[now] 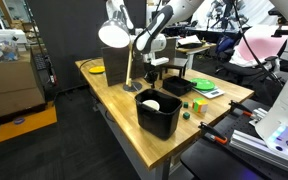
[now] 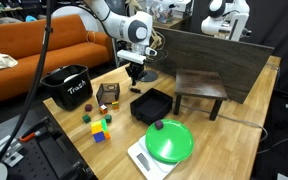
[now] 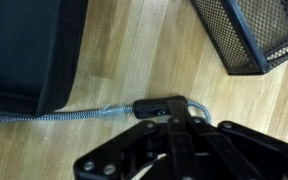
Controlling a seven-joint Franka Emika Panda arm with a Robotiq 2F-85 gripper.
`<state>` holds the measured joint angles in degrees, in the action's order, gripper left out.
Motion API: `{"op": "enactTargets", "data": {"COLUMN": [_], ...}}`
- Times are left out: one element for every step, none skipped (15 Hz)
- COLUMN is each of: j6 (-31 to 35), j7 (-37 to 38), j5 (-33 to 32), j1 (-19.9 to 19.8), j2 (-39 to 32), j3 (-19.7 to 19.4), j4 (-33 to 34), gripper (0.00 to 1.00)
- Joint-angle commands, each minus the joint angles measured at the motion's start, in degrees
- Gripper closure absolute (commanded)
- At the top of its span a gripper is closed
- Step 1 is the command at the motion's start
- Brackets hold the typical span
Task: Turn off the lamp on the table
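Lamp (image 1: pixel 114 33) upright on the table (image 1: pixel 109 100), just behind the black bin (image 1: pixel 157 118) in an exterior view. Dome shade tipped downward, well above the bin's rim, on a thin stem down to the wood. In the wrist view, a braided cord (image 3: pixel 54 114) flat on the tabletop, running through a small black switch (image 3: pixel 159 104). Gripper (image 3: pixel 170 120) low and right at that switch, fingers drawn together with no gap to be seen. Tips on or just over the switch; cannot tell whether touching. In both exterior views, gripper close to the tabletop beyond the bin, beside the lamp's stem. Wire basket (image 2: pixel 108 95) just beside the bin, between it and a shallow black tray (image 2: pixel 151 105). Coloured blocks (image 2: pixel 100 128) near the bin, toward the table's edge. Green plate (image 2: pixel 170 141) well apart from the bin, past the tray. Yellow plate (image 1: pixel 96 68) farther from the bin, behind the lamp.
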<state>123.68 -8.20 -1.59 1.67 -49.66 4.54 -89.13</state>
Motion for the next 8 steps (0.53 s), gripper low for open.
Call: {"op": "enactTargets", "data": {"j6": [-2.4, -2.3, -2.3, -2.1, -2.0, -2.0, -2.0, -2.0], "j7": [-1.8, -1.9, -1.9, -2.1, -2.2, -2.5, -2.8, -2.9], "j5": [1.1, 1.2, 1.2, 1.2, 1.2, 1.1, 1.2, 1.2], "j1": [-1.1, -1.2, -1.3, -1.3, -1.4, -1.3, -1.4, -1.4], "j2": [-1.2, -1.1, -0.9, -0.8, -0.7, -0.7, -0.8, -0.8], "j3": [0.6, 0.7, 0.7, 0.7, 0.8, 0.8, 1.0, 1.0], "j4": [2.9, 3.0, 3.0, 3.0, 3.1, 3.1, 3.2, 3.2], "gripper": [1.0, 1.0, 1.0, 1.0, 1.0, 1.0, 1.0, 1.0]}}
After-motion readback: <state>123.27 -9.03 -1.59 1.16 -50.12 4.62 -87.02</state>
